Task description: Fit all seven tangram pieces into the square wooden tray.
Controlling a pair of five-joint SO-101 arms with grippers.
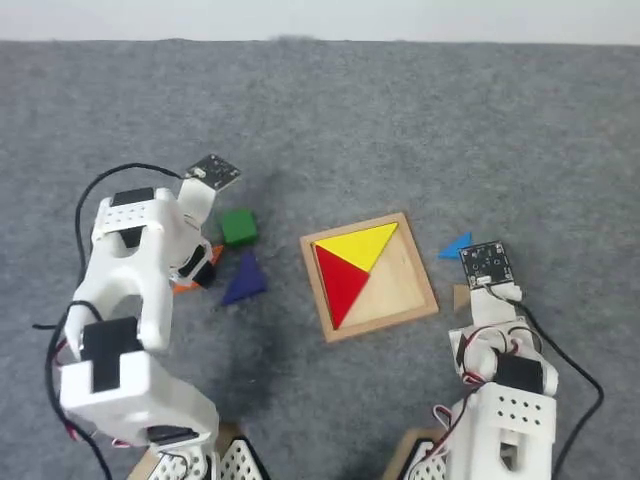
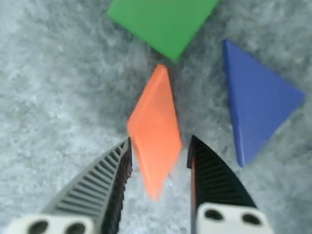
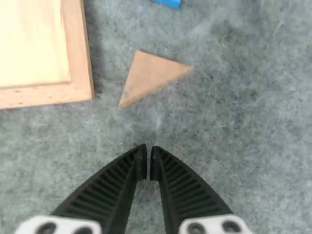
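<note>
One orange parallelogram lies on the grey tabletop between the spread fingers of the left claw. A green square sits at its 1 o'clock and a dark blue triangle at its 3. The square wooden tray holds a yellow triangle at 12 o'clock and a red triangle at 9. A light blue triangle lies at the tray's 3 o'clock and a tan triangle at 4, near the right claw, which is closed and empty.

Fixed camera looks down over the whole table. Each wrist camera sits close above the surface. The left looks past the left gripper at the orange piece. The right looks past the right gripper at the tray and tan triangle. All are shared overhead.
</note>
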